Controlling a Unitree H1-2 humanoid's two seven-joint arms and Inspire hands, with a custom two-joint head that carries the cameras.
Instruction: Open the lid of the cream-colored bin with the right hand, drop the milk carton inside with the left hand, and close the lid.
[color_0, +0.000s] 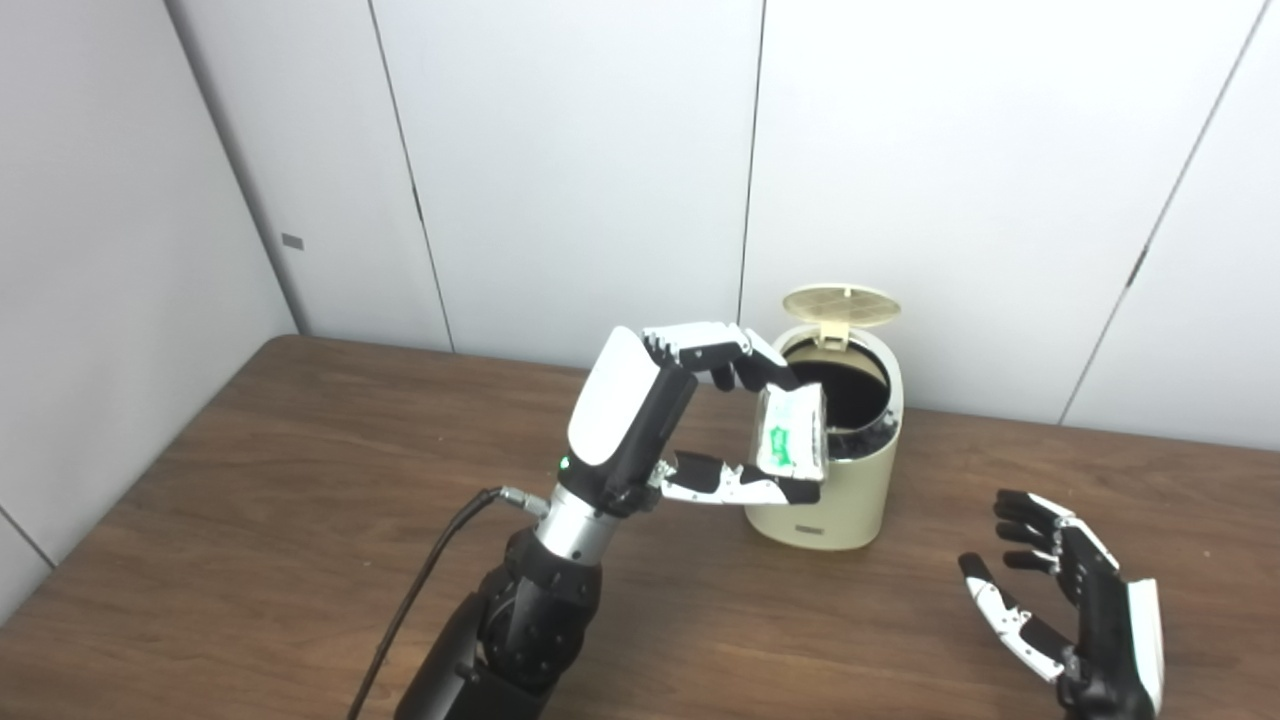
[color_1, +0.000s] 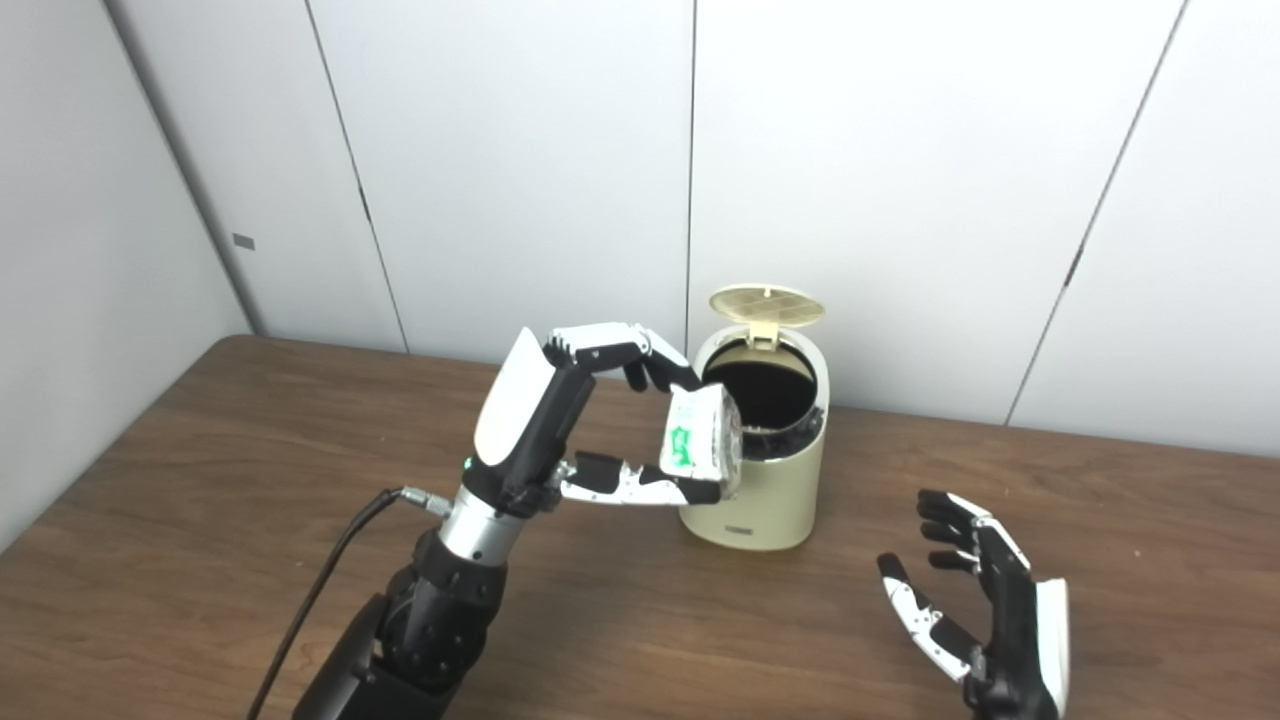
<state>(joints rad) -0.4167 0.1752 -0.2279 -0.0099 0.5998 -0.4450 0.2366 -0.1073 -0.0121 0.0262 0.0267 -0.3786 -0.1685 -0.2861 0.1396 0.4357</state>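
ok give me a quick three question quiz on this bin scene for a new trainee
1. True or false: the bin lid is closed.
2. What does the left hand hold? A) milk carton B) nothing C) the lid
3. Fill in: the right hand is ____, fingers apart, holding nothing, over the table.

Key: 1 false, the lid stands up; 2 A, at the bin's rim; 3 open.

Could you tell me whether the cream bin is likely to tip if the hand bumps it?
Possibly. The bin is taller than wide, and its raised lid puts weight high at the back. It looks like light plastic, so a nudge from the left hand holding the carton might shift it.
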